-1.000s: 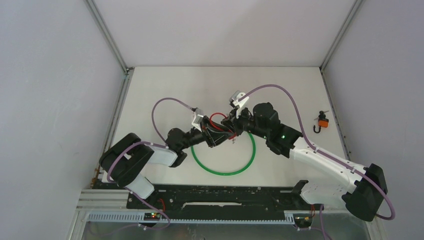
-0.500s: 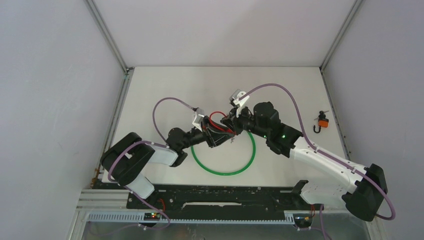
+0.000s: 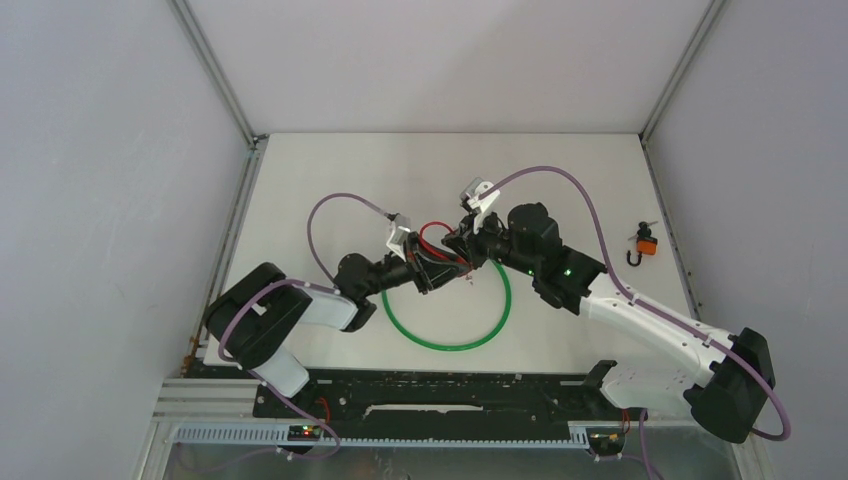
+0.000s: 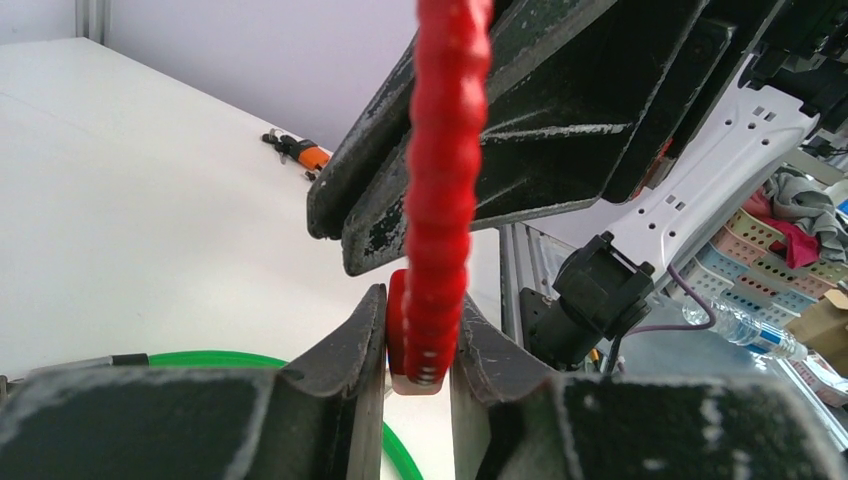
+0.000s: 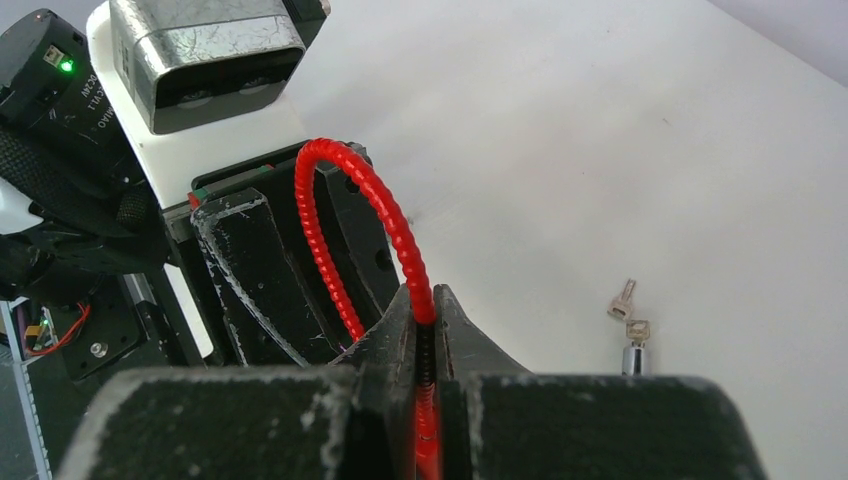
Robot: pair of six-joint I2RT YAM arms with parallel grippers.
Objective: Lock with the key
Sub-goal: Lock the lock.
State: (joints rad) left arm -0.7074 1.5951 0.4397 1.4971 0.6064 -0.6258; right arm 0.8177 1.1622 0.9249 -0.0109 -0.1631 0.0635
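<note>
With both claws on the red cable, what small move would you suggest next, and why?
Probably open the right claw: the left claw pinches the end of the red cable, and the keys hang at the lock.

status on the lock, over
Left gripper and right gripper shut on red cable. One key in lock, the other hanging from it. Green loop nearby.
</note>
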